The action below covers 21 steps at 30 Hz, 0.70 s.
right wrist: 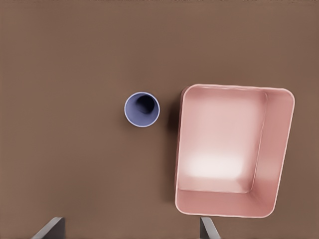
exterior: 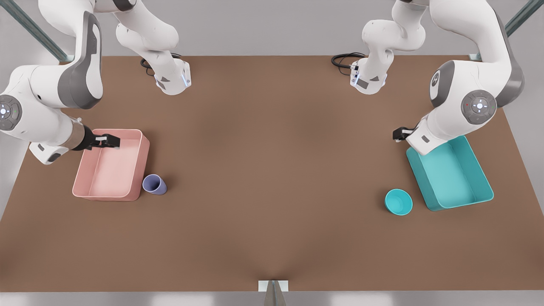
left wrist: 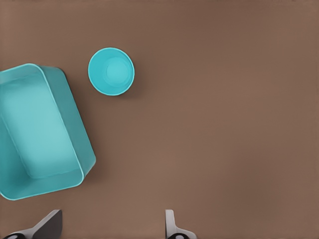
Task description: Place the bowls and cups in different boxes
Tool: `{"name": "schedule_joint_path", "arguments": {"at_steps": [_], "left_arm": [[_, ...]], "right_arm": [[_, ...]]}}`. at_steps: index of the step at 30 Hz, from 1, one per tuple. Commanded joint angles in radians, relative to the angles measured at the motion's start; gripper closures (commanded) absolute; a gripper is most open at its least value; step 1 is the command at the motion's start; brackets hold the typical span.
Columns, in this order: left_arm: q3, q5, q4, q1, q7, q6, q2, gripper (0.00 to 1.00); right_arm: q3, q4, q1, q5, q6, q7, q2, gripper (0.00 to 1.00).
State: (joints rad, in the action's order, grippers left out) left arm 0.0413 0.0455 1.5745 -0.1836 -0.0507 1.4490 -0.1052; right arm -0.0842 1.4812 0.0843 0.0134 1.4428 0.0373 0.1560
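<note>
Two things still need sorting and neither has been touched yet, so this looks like the very start, the approach step. The small round teal bowl (exterior: pixel 398 202) sits on the bare brown table (exterior: pixel 272 178) just beside the big rectangular teal box (exterior: pixel 449 172), not in it, and the little lavender-purple tapered cup (exterior: pixel 154 184) stands upright right next to the pale pink rectangular box (exterior: pixel 111 165), apart from it by a sliver as far as I can tell. Both boxes are empty. Going by the wrist views, the left gripper (exterior: pixel 398 134) is the one on the front view's right, hovering at the far corner of the teal box with its jaws spread and nothing between them; its fingertips (left wrist: pixel 172 224) show wide apart in the left wrist view. The right gripper (exterior: pixel 111 141) hangs over the far end of the pink box, jaws also spread and empty. My guess for next: each arm has to swing toward the near side, drop over its item and close on the rim, cup to pink and bowl to teal being the easy pairing. Only real snag is how close each item sits to its box wall, so a finger could clip the wall on the way down. Otherwise just cables (exterior: pixel 346 59) at the far edge, well away.
</note>
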Motion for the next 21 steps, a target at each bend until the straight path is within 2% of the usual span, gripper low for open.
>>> {"name": "schedule_joint_path", "arguments": {"at_steps": [1, 2, 4, 6, 7, 10, 12, 17, 21], "left_arm": [[0.000, -0.001, -0.001, 0.000, 0.000, 0.007, -0.001, 0.00], [0.000, 0.000, -0.002, 0.000, -0.001, 0.014, -0.011, 0.00], [0.000, 0.007, -0.071, 0.000, -0.003, 0.223, -0.237, 0.00], [0.002, 0.017, -0.117, 0.001, 0.000, 0.476, -0.439, 0.00], [0.002, 0.019, -0.117, 0.001, 0.005, 0.544, -0.482, 0.00], [0.005, 0.057, -0.090, 0.015, 0.002, 0.611, -0.553, 0.00], [0.005, 0.097, -0.042, 0.021, 0.003, 0.640, -0.559, 0.00], [0.009, 0.109, 0.001, 0.035, 0.002, 0.646, -0.591, 0.00], [0.011, 0.109, 0.036, 0.036, -0.001, 0.648, -0.613, 0.00]], "right_arm": [[0.000, -0.001, 0.000, 0.002, 0.024, 0.007, 0.000, 0.00], [-0.002, -0.004, 0.000, 0.003, 0.022, 0.010, 0.005, 0.00], [0.000, -0.027, 0.000, 0.011, 0.080, 0.029, 0.074, 0.00], [-0.002, -0.183, 0.000, 0.005, 0.107, 0.024, 0.299, 0.00], [-0.002, -0.190, -0.003, 0.000, 0.165, 0.012, 0.339, 0.00], [0.000, -0.182, 0.000, -0.033, 0.321, -0.003, 0.453, 0.00], [0.007, -0.182, 0.003, -0.035, 0.355, -0.025, 0.490, 0.00], [0.009, -0.101, 0.003, -0.003, 0.399, -0.017, 0.475, 0.00], [0.006, 0.071, 0.002, 0.014, 0.458, -0.017, 0.366, 0.00]]}}
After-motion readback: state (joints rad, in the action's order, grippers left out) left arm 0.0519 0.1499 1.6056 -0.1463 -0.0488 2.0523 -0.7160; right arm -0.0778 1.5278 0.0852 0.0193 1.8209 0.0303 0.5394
